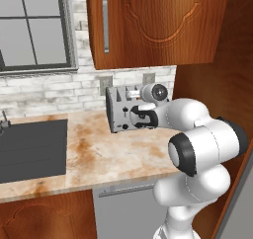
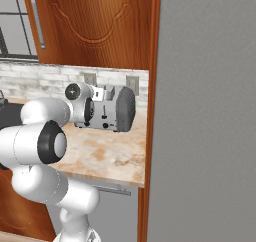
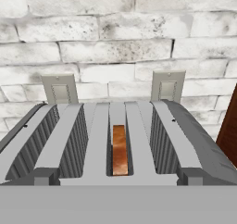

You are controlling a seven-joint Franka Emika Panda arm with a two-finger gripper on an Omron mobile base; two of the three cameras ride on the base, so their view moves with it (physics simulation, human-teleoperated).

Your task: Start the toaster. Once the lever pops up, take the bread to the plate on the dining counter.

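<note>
Against the brick wall, one boxy ribbed metal toaster (image 3: 115, 144) holds one brown bread (image 3: 120, 149) slice; fingers spread apart.

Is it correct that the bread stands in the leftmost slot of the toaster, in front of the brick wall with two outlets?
Not quite. In the hand view the bread stands in a middle slot of the toaster, not the leftmost one. The brick wall with two outlets behind it is right.

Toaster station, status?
Jaws open, holding nothing, hand right at the boxy silver-grey toaster front. Brown-crusted bread slice sits down in a middle slot. Nothing in the way on the marbled worktop.
</note>
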